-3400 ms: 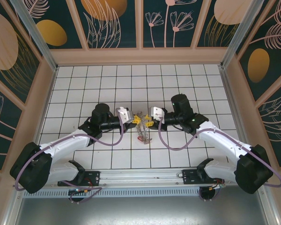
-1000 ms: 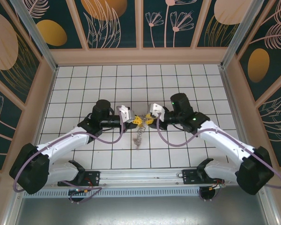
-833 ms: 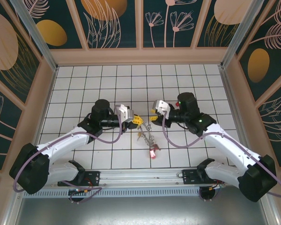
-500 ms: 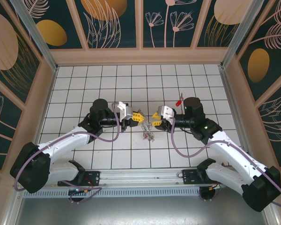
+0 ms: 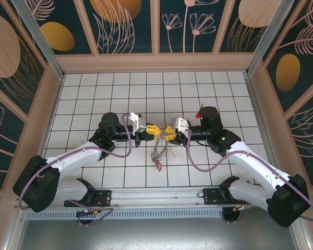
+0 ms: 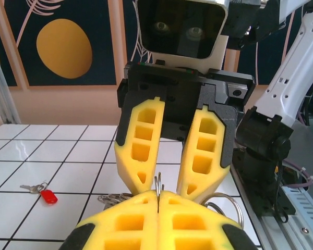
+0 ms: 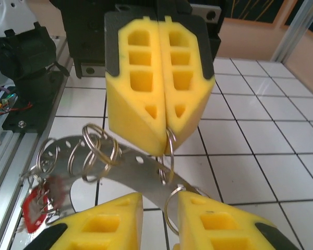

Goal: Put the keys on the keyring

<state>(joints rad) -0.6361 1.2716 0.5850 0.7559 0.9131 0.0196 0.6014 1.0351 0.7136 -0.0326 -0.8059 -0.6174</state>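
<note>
Right wrist cam: left end effector (image 7: 164, 143) clenched on keyring (image 7: 133, 179) loop; right end effector (image 7: 159, 205) jaws apart astride band, can't tell if I'm gripping. Red key (image 5: 159, 166) dangles.

Under me lies a white tiled worktop (image 5: 94, 88) with dark grid lines. A metal rail (image 5: 161, 194) runs along its near edge; teal wall panels (image 5: 78, 15) with gold ovals border the rest.

A laboratory robot cell is suggested: a white black-gridded tabletop (image 5: 83, 99) is enclosed by dark teal floral wall panels (image 5: 130, 31) and edged by silvery aluminium framing (image 5: 156, 195).
</note>
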